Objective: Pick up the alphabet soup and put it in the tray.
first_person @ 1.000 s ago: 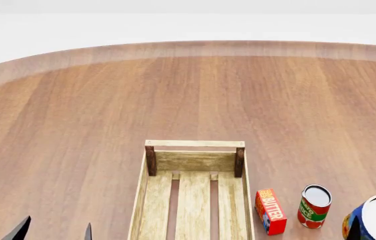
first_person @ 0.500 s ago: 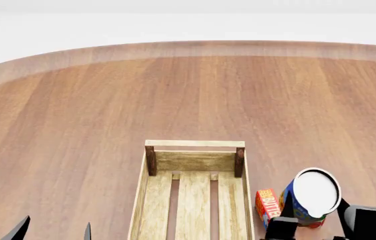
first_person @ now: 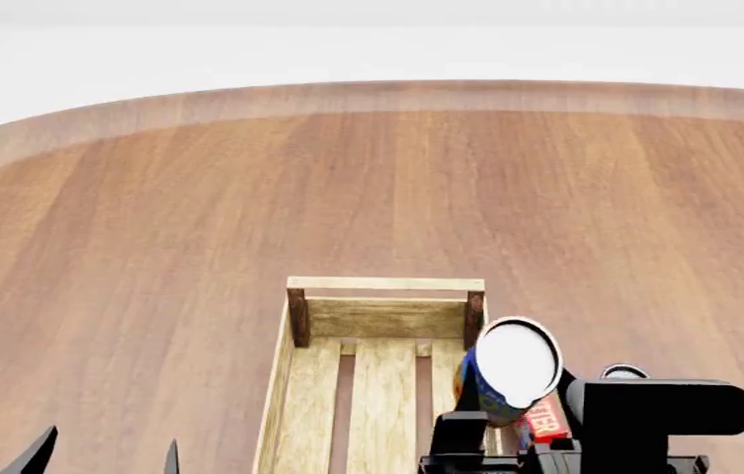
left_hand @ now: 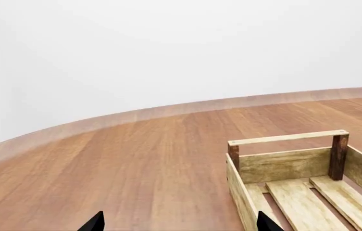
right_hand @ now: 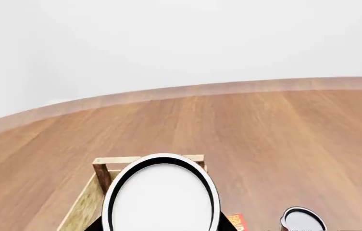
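**Bright, even light in clean simulated renders**

All three views are evenly and brightly lit, with no visible lamp or clear light direction. The wooden table point(first_person: 213, 217) looks uniformly warm, paling to a washed-out band along its far curved edge. Shadows are faint: only soft darkening inside the crate point(first_person: 385, 321) at its far end wall. The can's white top point(right_hand: 161, 199) is very bright and featureless, filling the lower centre of the right wrist view. Edges are crisp, without motion blur or noise. The background is blank pale grey-white.
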You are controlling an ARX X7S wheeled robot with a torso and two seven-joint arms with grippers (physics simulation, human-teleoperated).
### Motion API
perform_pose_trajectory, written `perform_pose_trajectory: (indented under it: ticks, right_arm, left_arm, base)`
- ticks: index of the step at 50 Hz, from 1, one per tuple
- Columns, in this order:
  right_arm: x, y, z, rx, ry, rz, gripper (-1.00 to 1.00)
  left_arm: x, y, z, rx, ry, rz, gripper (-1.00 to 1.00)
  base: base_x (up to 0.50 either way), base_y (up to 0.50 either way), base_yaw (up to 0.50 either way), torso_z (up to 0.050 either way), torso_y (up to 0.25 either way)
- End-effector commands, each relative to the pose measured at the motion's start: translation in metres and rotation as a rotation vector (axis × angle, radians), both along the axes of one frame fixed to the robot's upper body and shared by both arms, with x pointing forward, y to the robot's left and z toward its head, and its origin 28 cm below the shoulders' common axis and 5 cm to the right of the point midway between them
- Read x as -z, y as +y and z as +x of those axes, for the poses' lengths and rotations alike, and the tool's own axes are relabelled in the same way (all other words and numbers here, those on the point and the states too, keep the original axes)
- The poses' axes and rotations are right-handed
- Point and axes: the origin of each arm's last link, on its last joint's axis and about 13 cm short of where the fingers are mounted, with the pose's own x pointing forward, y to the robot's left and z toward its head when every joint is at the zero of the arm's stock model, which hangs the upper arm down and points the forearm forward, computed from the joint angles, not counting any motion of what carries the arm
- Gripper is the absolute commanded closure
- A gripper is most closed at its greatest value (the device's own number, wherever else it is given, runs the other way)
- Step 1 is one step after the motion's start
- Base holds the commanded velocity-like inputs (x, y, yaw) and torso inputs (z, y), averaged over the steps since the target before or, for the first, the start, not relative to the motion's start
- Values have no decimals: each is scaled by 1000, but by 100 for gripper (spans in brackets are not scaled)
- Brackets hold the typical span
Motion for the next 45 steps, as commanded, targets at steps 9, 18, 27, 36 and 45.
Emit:
perform_pose_trajectory:
  ticks: [9, 18, 27, 36, 45]
  right_arm:
    - [24, 29, 27, -98, 49, -13, 100]
    - [40, 39, 36, -122, 92, -18, 100]
    - [52, 47, 48, -125, 133, -35, 100]
    - [67, 56, 62, -135, 170, -40, 100]
    - [73, 61, 71, -134, 196, -45, 100]
  left_arm:
    - [0, 0, -1, -2, 3, -3, -100]
    - [0, 1, -1, -3, 3, -9, -100]
    - [-2, 1, -2, -3, -2, -9, -100]
    - [-3, 1, -3, -9, -5, -11, -100]
    - [-4, 1, -3, -8, -7, -13, -100]
  base:
    - [0, 0, 0, 0, 1]
    - [0, 0, 0, 0, 0]
    - [0, 0, 0, 0, 1]
    - [0, 0, 0, 0, 1]
    - [0, 0, 0, 1, 0]
